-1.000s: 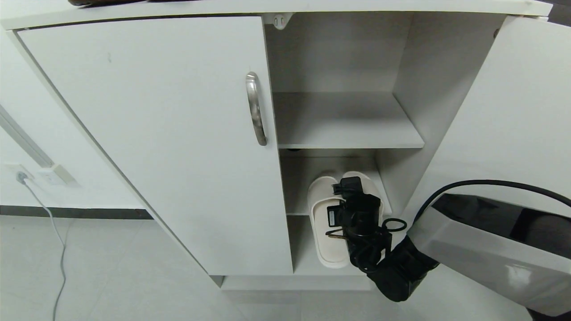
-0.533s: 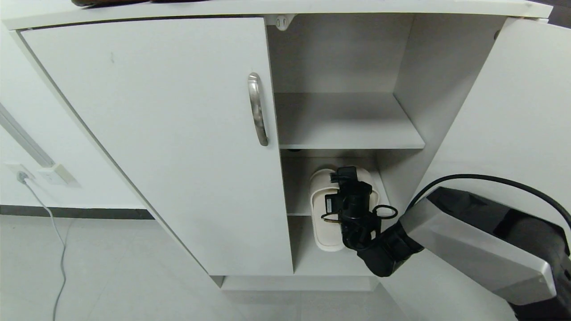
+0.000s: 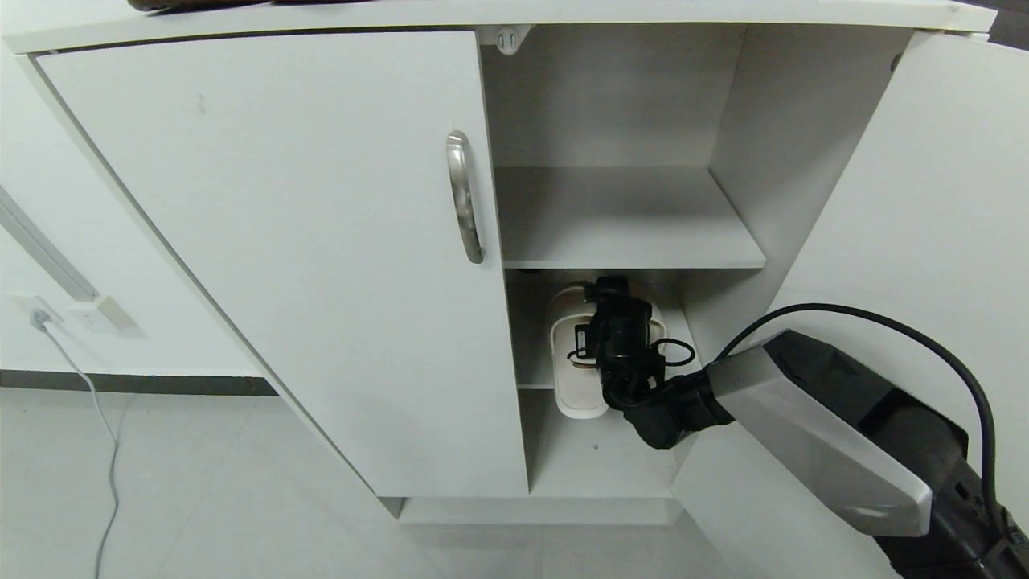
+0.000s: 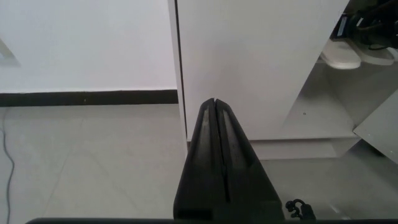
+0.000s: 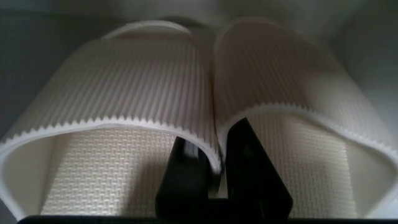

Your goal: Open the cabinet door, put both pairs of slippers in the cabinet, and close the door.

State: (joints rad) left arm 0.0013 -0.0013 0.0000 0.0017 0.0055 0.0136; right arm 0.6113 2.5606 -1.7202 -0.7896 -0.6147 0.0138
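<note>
So the left claw (image 4: 214,107) hangs clenched, low in front of the cabinet (image 3: 241,201). Further in, the right claw (image 5: 211,177) is grasping the white slippers (image 5: 124,87) by their inner edges. They're on the cabinet's second shelf down, heels poking out.

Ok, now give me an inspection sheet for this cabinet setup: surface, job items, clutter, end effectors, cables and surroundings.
Surface: white cabinet, left door shut, right door swung open.
Job's things: one pair of cream slippers side by side on the lower shelf, heels past its front edge.
Clutter: dark object on the cabinet top, cut off by the frame.
End effectors: right end effector shut on the slippers' adjoining inner walls; left end effector shut, holding nothing, above the floor.
Cables: black cable arching over the right arm; grey cable from the wall socket to the floor.
Surroundings: white wall, dark skirting.
</note>
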